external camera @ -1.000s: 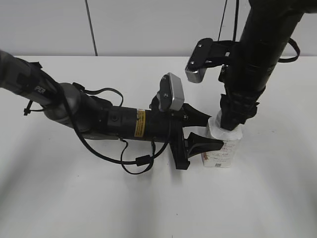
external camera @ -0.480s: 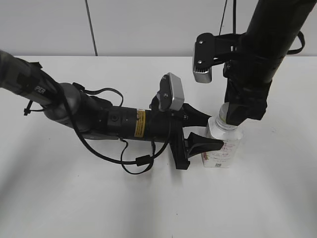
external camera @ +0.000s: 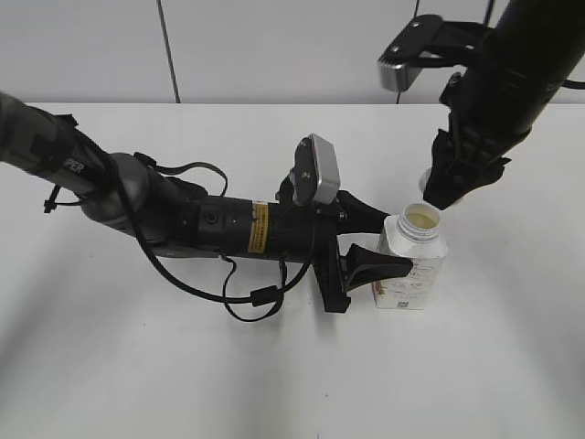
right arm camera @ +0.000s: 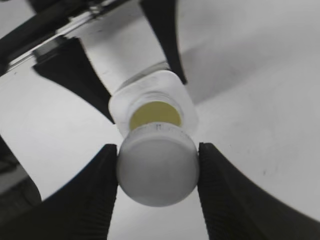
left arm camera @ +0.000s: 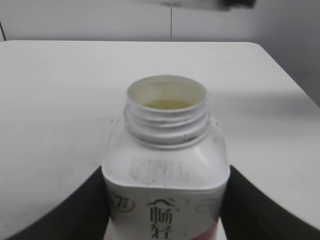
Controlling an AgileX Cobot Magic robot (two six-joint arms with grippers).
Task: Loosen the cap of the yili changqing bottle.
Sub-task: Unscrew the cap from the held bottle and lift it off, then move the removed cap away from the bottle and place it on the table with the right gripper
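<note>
The yili changqing bottle (external camera: 413, 265) stands upright on the white table, its threaded neck open with pale yellow liquid inside. It shows in the left wrist view (left arm camera: 166, 170) and from above in the right wrist view (right arm camera: 155, 112). My left gripper (external camera: 384, 251) is shut on the bottle's body, one black finger on each side. My right gripper (external camera: 437, 194) is shut on the white cap (right arm camera: 157, 166) and holds it above and to the right of the neck, clear of the bottle. In the exterior view the cap (external camera: 425, 180) is mostly hidden behind the fingers.
The left arm (external camera: 219, 224) lies low across the table from the left, with a loose black cable (external camera: 247, 297) looping in front of it. The right arm (external camera: 512, 82) comes down from the upper right. A grey wall stands behind the table's far edge.
My right gripper has lifted off the bottle's neck and moved up and to the right with the cap in it. The neck is now open. The left gripper and bottle have not moved.
</note>
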